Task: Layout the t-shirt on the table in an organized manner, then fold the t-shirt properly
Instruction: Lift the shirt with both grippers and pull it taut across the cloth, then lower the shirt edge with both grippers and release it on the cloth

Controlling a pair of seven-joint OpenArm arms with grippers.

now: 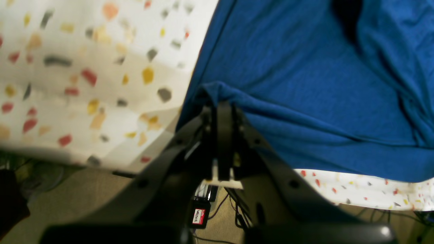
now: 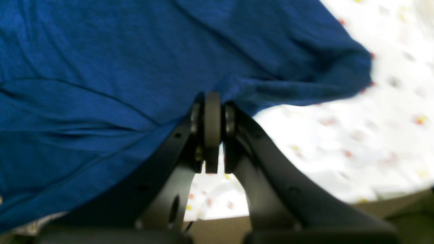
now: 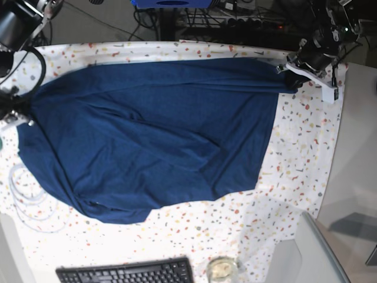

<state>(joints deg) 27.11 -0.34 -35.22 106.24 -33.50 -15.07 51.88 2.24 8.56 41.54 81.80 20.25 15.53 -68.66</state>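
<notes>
Here you see the large navy-blue knit t-shirt (image 3: 153, 130) spread across the white flecked table (image 3: 294, 171). The left gripper (image 1: 220, 108) and right gripper (image 2: 213, 98) each clamp an edge. Bare cloth lies beside both hems.

This looks like a robotics lab or workshop rather than a home. A speckled cloth covers the table (image 3: 306, 153), black cables (image 3: 147, 17) run across the floor behind it, a keyboard (image 3: 126, 273) sits at the near edge, and what may be a power strip (image 3: 238, 20) lies among the wiring.
</notes>
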